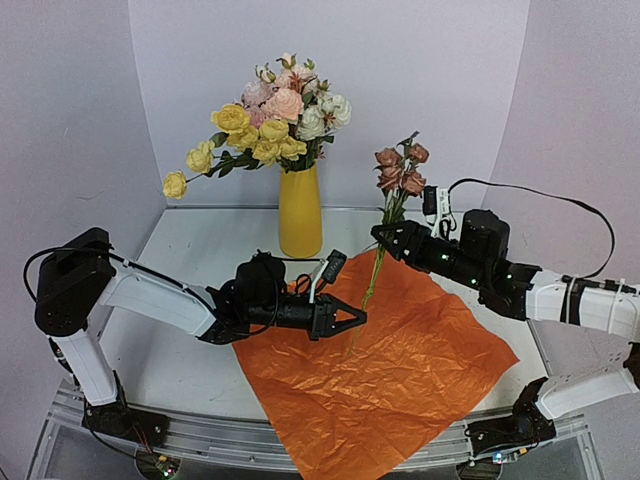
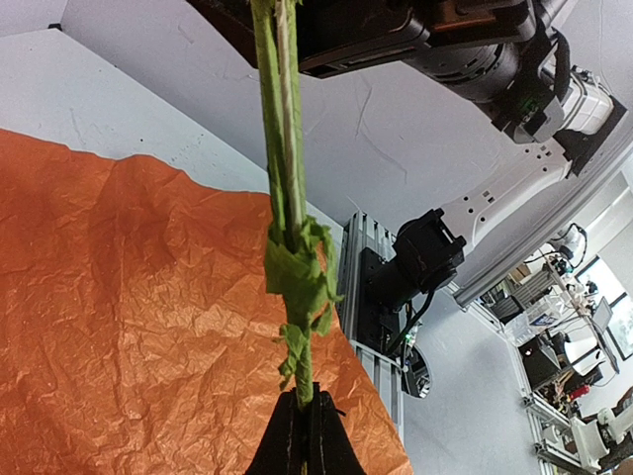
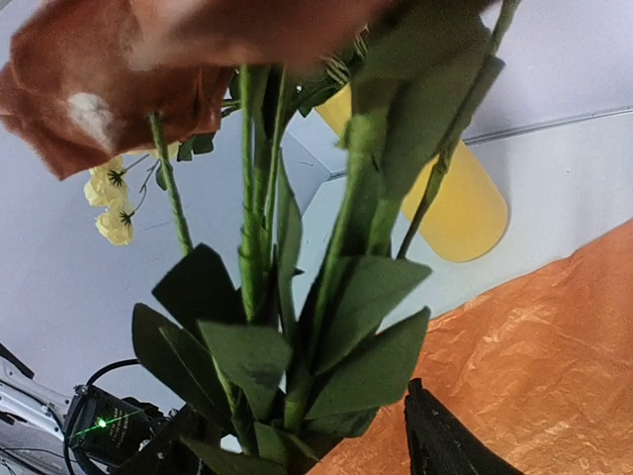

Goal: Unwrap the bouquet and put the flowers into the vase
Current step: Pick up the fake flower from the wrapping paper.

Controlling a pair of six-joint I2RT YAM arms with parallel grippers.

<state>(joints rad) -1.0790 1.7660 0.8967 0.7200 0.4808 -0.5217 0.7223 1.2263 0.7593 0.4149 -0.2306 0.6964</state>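
The flowers are out of their wrap and held upright in the air above the far edge of the paper, just right of the vase and not in it. The left fingers are clenched on the very bottom of the stems, just below where a ragged strip of green tape is wound round them. Higher up, the right fingers stand released, one on each side of the leafy part of the stems, with the leaves filling most of the gap between them. Rust-brown blooms top the bunch, above the right fingers. In the right wrist view a few small pale yellow blooms show among the stems. The paper lies spread flat and crinkled on the surface, one corner reaching towards the vase's foot and another hanging over the near edge between the two arm bases. The vase stands upright at the back of the surface, and it already carries a big bunch of yellow, white and pink roses, with one yellow stem drooping far out to the left.
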